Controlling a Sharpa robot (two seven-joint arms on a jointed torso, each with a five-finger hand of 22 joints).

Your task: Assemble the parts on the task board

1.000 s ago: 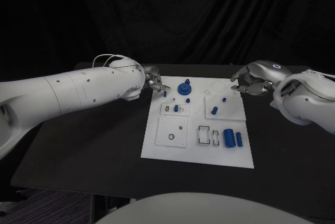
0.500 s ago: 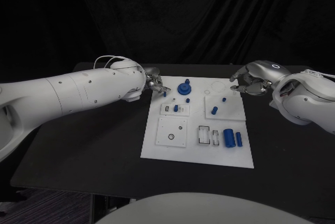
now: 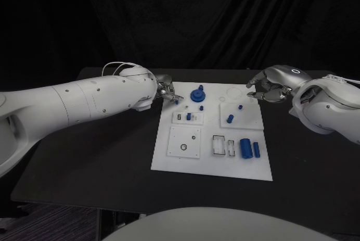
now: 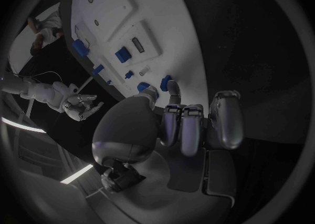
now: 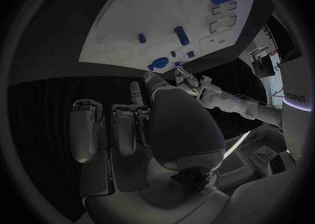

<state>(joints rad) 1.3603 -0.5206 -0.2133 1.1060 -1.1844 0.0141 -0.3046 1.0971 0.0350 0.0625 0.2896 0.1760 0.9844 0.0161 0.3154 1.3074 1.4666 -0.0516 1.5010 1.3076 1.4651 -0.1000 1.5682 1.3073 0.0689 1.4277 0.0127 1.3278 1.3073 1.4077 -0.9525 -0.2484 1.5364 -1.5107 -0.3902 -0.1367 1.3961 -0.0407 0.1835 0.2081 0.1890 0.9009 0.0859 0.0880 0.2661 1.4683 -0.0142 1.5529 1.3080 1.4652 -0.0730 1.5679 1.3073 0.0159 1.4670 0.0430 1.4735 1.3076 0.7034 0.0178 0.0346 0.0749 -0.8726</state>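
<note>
The white task board [image 3: 169, 163] lies mid-table. A blue gear-shaped part [image 3: 198, 94] stands near its far edge. Small blue pegs [image 3: 231, 117] sit to the gear's right, and two blue cylinders [image 3: 251, 148] lie at the near right. My left hand [image 3: 166, 91] hovers at the board's far left corner with its fingers curled. A small blue piece [image 3: 177, 100] sits right at its fingertips; whether it is pinched is unclear. In the left wrist view, blue pieces [image 4: 165, 83] show just past the fingertips [image 4: 174, 90]. My right hand [image 3: 266, 89] hangs over the far right edge, fingers curled [image 5: 125, 126] around nothing.
Recessed white plates [image 3: 185, 142] and slots [image 3: 219, 146] cover the near half of the board. Bare black table [image 3: 98, 163] surrounds the board on both sides. The left forearm [image 3: 82, 98] stretches over the table's left part.
The left arm and hand have shifted very slightly; the right hand and all parts stay where they were.
</note>
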